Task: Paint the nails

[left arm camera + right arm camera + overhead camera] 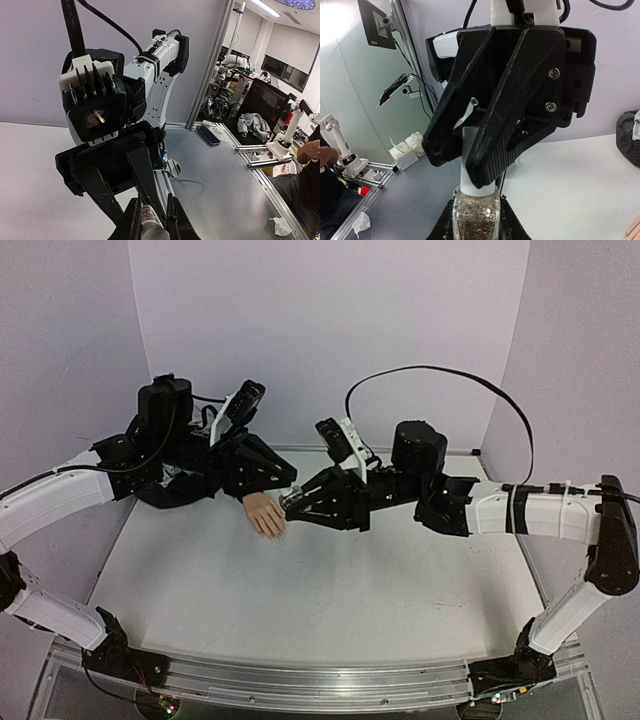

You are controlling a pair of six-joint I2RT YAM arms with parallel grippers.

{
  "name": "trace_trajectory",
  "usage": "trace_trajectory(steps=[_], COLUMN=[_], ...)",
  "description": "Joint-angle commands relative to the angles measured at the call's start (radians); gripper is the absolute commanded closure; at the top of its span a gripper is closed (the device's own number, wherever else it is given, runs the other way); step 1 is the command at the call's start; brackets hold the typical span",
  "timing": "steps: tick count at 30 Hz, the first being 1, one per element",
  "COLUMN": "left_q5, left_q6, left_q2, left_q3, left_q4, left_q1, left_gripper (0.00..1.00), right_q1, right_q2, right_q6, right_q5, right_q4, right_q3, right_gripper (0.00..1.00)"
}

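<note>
Soft, even light fills the top view, leaving only faint, blurred shadows on the white table (330, 600), and the wide lens bows the front rail (300, 680) at the bottom edge. In the left wrist view a ceiling light strip (267, 6) glares at the upper right and the nearest parts look soft; the right wrist view washes out at its upper left corner.

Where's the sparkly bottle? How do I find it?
Look at the middle of the table, where the left gripper and right gripper meet beside the peach mannequin hand. The bottle is pinched between them. It is the only clear, glitter-filled thing there, with a white cap.
</note>
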Motion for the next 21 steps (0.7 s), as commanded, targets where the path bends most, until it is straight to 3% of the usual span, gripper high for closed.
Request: trace_trajectory(steps=[1,6,7,10,14,18,21], left_q5=[0.073,0.004,-0.034,-0.171,-0.359,-0.495,-0.466], left_q6=[0.016,-0.011,-0.041,-0.122,-0.165,-0.158,-0.166], left_q2=[-0.041,-0.097,-0.106,-0.124,-0.112,-0.041,-0.036], left_q3=[0.015,-0.02,-0.023,-0.034,0.031,0.161,0.161], left_q4=[0.003,0.003,0.003,-0.015,-0.187,-0.467,-0.48], left_q1=[0.024,0.024,0.026,0.031,0.031,0.031,0.031], left_gripper=[1.0,1.0,0.96,0.51,0.22,0.17,0.19], right_q1=[0.01,0.007,0.007,0.008,0.008,0.019,0.035], right_q2=[-0.096,-0.096,-0.098,-0.114,-0.113,-0.099,-0.09], right_q6=[-0.031,-0.092,-0.127,-0.213,-0.26,-0.316,-0.34], right_q5=[-0.179,-0.113,-0.077,0.116,0.435,0.552,0.619], right_q4=[0.192,0.132,0.077,-0.05,-0.183,-0.26,-0.281], right_q3=[-0.016,-0.012,-0.002,0.002,0.015,0.052,0.063], right_gripper=[1.0,1.0,1.0,1.0,1.0,1.0,1.0])
